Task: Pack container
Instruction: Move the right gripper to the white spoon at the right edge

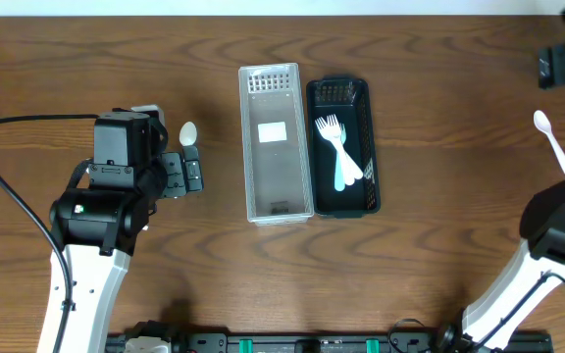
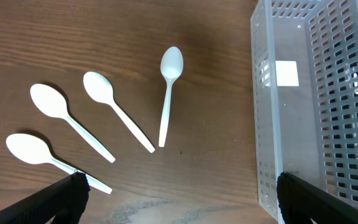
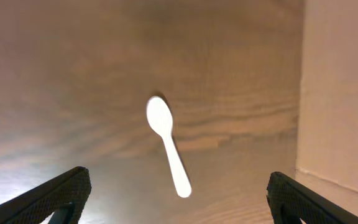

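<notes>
Even, bright light from above filled the overhead view. The grain of the table (image 1: pixel 439 245) read sharply, and a strip along the top edge was blown out to white. The arms threw only soft shadows. Inside the black basket (image 1: pixel 322 201) detail sank into dark.

The left wrist view was crisp and well lit. The spoons (image 2: pixel 169 93) cast faint, thin shadows, a pale sheen lay on the wood at the bottom edge, and the fingers (image 2: pixel 55 202) of the left gripper (image 2: pixel 182 186) were dark and blurred.

The right wrist view was dim, warm and hazy. Its spoon (image 3: pixel 166 143) looked soft, glare pooled at lower left, and the fingers (image 3: pixel 48 199) of the right gripper (image 3: pixel 179 180) were black silhouettes.
</notes>
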Available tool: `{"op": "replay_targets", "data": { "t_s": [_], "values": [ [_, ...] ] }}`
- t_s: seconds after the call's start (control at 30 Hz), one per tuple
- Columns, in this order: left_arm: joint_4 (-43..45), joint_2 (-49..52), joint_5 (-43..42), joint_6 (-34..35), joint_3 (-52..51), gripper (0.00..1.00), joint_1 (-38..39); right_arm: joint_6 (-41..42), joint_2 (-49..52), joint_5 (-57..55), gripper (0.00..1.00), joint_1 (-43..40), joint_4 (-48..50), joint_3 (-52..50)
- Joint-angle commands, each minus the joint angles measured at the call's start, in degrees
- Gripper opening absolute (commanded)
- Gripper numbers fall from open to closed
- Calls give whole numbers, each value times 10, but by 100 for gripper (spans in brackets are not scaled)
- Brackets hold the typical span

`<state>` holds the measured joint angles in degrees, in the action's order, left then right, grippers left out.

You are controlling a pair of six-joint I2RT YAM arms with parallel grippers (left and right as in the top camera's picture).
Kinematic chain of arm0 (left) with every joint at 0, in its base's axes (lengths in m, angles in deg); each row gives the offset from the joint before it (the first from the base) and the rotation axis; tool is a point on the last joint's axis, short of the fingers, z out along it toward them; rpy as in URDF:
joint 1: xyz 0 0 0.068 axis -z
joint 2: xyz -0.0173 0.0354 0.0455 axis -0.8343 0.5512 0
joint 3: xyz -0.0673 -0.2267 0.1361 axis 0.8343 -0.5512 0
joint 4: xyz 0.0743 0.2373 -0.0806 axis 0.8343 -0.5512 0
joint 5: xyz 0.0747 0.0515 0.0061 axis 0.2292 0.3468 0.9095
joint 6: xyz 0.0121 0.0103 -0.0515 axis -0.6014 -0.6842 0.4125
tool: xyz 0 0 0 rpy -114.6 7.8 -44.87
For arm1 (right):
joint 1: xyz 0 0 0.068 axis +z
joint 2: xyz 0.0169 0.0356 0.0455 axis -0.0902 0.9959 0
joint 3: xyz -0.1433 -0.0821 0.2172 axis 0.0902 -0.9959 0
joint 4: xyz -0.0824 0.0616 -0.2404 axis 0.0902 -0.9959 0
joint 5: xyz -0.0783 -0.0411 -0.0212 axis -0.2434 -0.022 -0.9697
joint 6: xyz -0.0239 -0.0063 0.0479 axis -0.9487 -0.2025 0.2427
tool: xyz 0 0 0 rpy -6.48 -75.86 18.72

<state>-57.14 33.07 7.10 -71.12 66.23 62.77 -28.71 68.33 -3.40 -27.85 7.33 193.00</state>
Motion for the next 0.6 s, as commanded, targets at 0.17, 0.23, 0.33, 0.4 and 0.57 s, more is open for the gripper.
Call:
{"op": "replay_targets", "data": {
  "t_s": [0.17,0.23,0.33,0.4,0.57],
  "values": [
    [-1,2,-2,-8,10,98,0,-51,108,56,94,-57,7,-2],
    [-1,2,-2,-8,10,98,0,-51,134,58,94,-60,6,-2],
    [-1,2,-2,-8,10,98,0,-51,167,59,94,-60,0,-2],
    [-1,2,-2,-8,10,98,0,-51,184,60,93,-60,0,-2],
    [1,2,-2,-8,10,98,0,-42,212,76,94,-61,1,-2]
  ]
}}
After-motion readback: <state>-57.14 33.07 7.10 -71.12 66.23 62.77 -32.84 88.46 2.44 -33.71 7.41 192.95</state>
